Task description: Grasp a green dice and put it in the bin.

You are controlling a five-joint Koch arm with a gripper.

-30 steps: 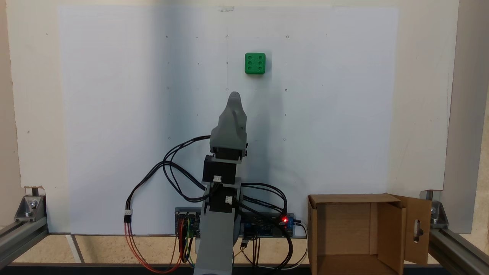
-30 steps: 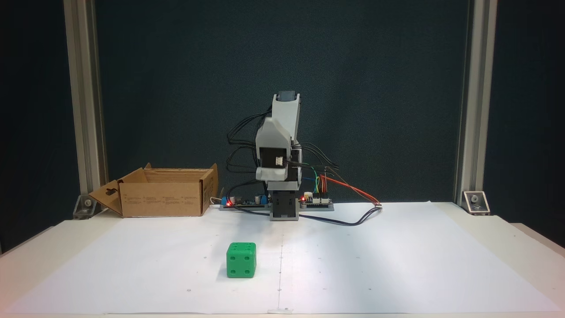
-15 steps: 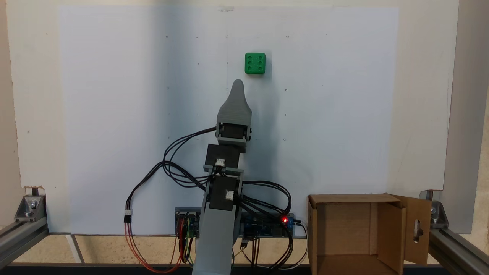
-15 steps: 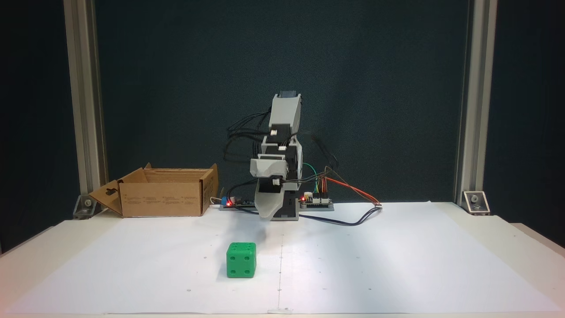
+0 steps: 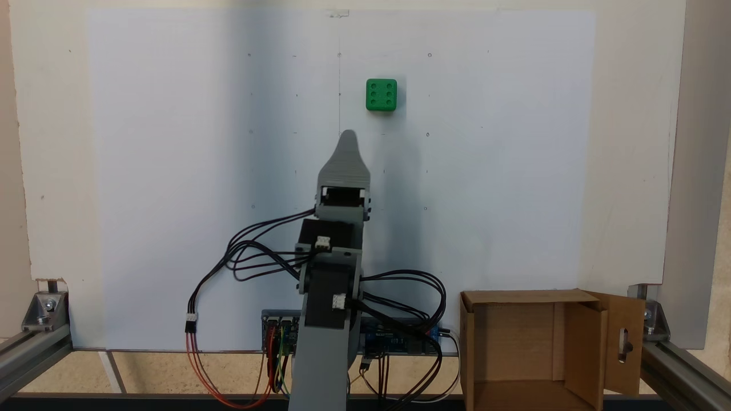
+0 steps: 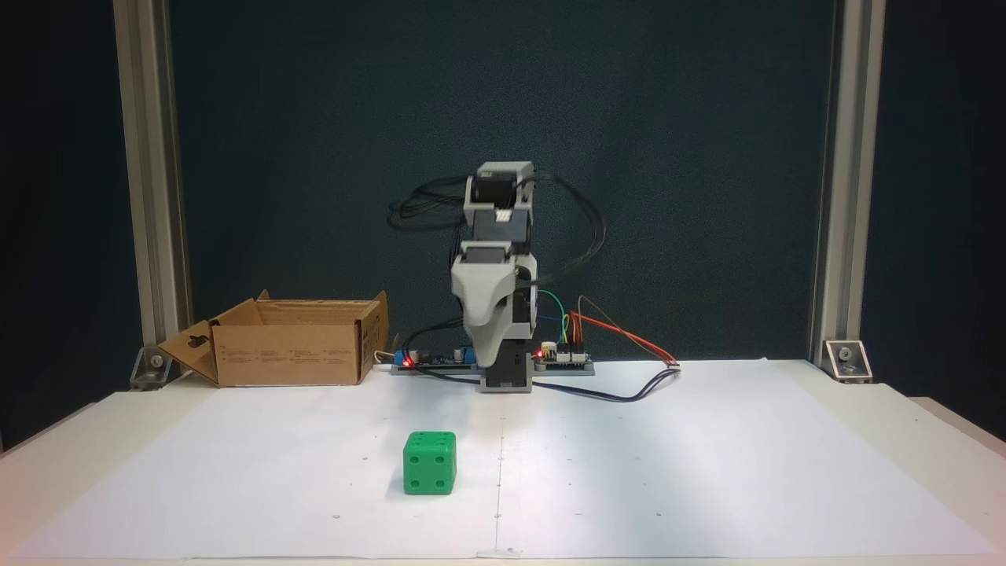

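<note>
A wide white paper sheet (image 5: 171, 171) covers the pale tabletop, and everything else stands on or beside it. The largest thing near it is the brown corrugated cardboard bin (image 5: 514, 342), squarish and open at the top, with a side flap that bears an oblong cut-out; in a fixed view (image 6: 291, 350) it sits at the back left, just beside the arm's base, and nothing can be seen inside it. Next in size is the grey and black hobby arm (image 5: 328, 297), trailing black cables, folded up over its base with the grey gripper (image 5: 348, 136) pointing out toward the open sheet and hanging above it. Only one tapered tip shows in both fixed views, so whether the claw is apart or together cannot be told. Smallest is the bright green plastic dice (image 5: 381, 95) with recessed pips, resting flat on the sheet, well apart from the bin and ahead of the gripper, slightly off its line. The step in hand looks like the reach, with nothing grasped yet. The next move calls for extending forward and down, swinging a little toward the dice, with the jaws spread to straddle two opposite faces.
</note>
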